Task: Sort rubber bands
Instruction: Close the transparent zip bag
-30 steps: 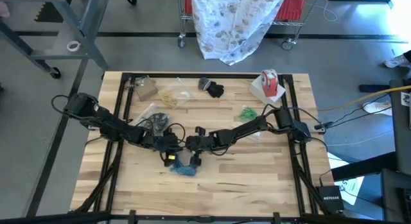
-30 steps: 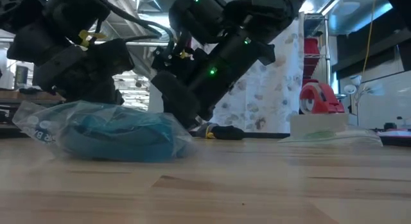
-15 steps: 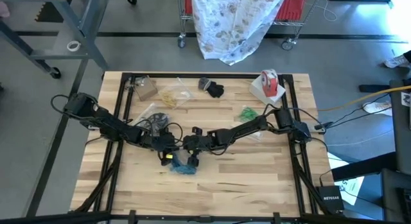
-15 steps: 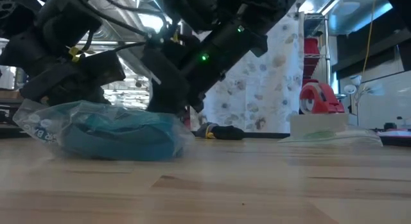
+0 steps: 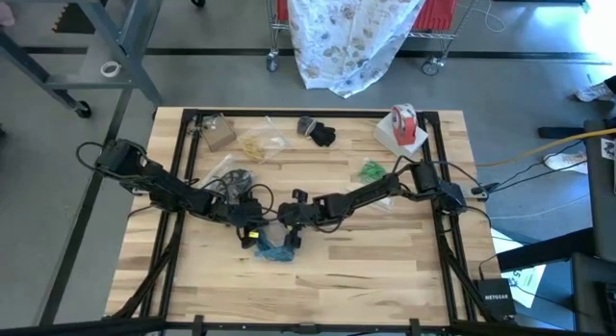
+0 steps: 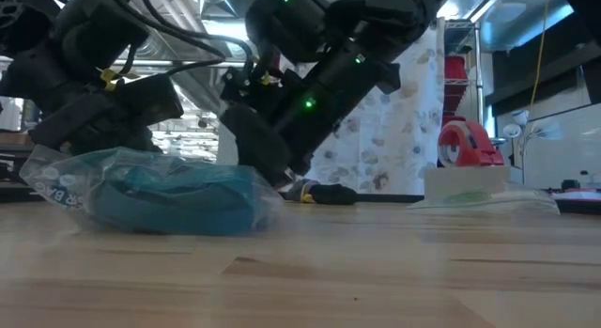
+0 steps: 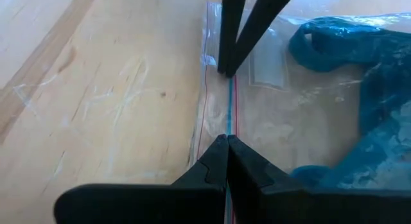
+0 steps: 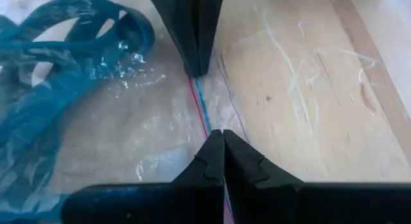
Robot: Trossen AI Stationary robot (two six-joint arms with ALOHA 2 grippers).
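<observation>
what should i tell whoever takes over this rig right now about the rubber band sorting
Left end effector: shut on the zip strip of the clear plastic bag.
Right end effector: shut on the same strip, facing the left one.
Teal-blue rubber bands: inside that bag, near the table's middle.
Green rubber bands, black rubber bands and tan rubber bands: in separate heaps at the far side.
Done: colours look grouped, teal bagged.
Left: finish the bag's seal; whether it is closed is unclear.

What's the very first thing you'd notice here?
Two dark robot arms meet mid-table, the left gripper and right gripper both pinched shut on the zip edge of a clear plastic bag stuffed with teal-blue rubber bands. A red-and-white tape roll stands at the far right corner.
</observation>
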